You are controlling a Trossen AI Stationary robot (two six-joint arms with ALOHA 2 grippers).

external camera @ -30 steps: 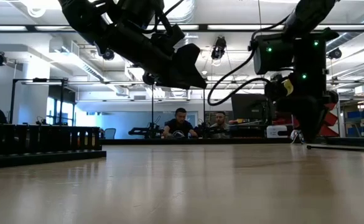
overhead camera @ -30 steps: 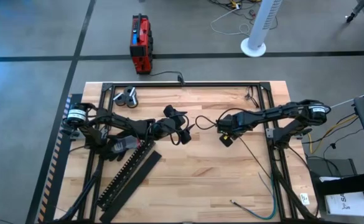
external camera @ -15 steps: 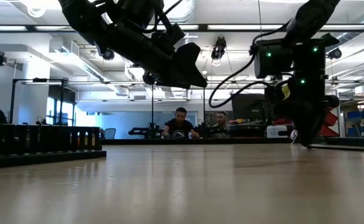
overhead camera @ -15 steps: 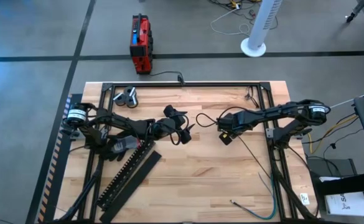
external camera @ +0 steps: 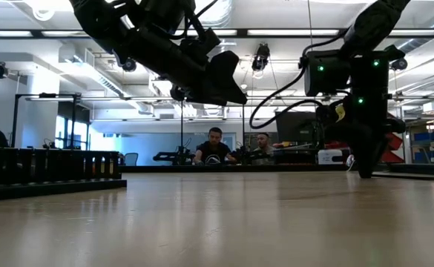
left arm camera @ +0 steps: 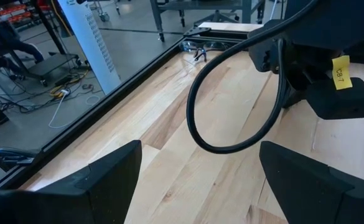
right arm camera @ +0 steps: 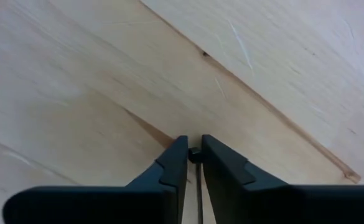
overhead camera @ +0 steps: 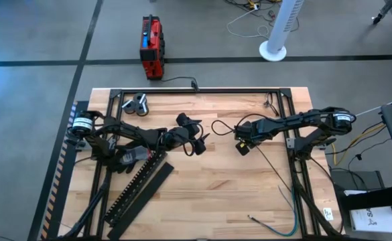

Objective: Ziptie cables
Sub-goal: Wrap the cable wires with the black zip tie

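Right wrist view: right gripper (right arm camera: 195, 155) pinches thin dark zip tie over table (right arm camera: 76, 81)

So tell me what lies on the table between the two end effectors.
In the high view, only bare wood separates the left end effector from the right end effector; a black arm cable loops above the gap.

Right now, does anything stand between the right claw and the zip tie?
Nothing visible: the right claw is shut on a thin dark zip tie above the table. The left claw waits open at mid-table.
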